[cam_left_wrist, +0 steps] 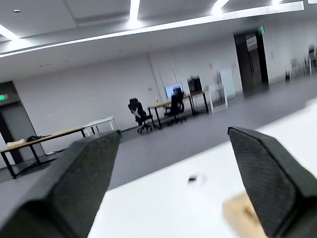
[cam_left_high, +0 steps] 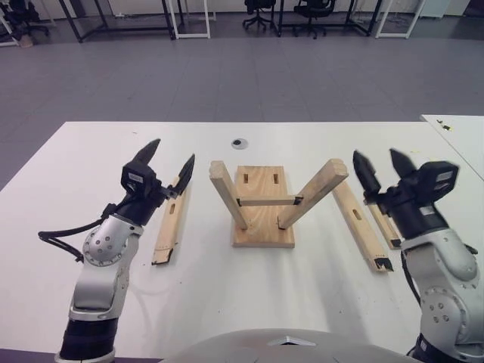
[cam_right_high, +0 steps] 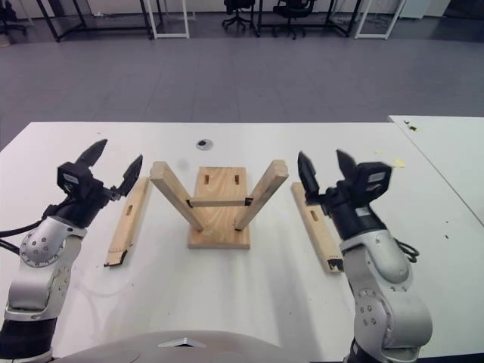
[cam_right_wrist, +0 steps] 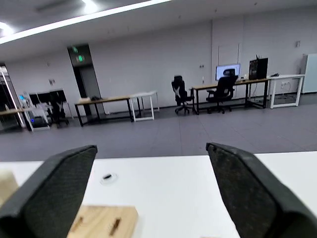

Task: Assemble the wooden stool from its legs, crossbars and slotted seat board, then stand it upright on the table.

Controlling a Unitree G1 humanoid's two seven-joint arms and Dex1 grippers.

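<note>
The slotted seat board (cam_left_high: 263,221) lies flat at the table's middle. On it stands a leg pair: a left leg (cam_left_high: 227,193) and a right leg (cam_left_high: 314,192) lean outward in a V, joined by a crossbar (cam_left_high: 266,201). A loose slotted leg (cam_left_high: 172,224) lies left of the board. Another loose leg (cam_left_high: 358,221) lies to the right, with a further piece (cam_left_high: 384,225) partly hidden behind my right arm. My left gripper (cam_left_high: 172,151) hovers open above the left loose leg's far end. My right gripper (cam_left_high: 376,154) hovers open above the right loose pieces. Neither holds anything.
A round cable hole (cam_left_high: 240,142) sits in the white table (cam_left_high: 98,159) beyond the board. A second white table (cam_left_high: 458,134) stands at the far right. A black cable (cam_left_high: 57,240) hangs beside my left arm. Desks and chairs stand far behind.
</note>
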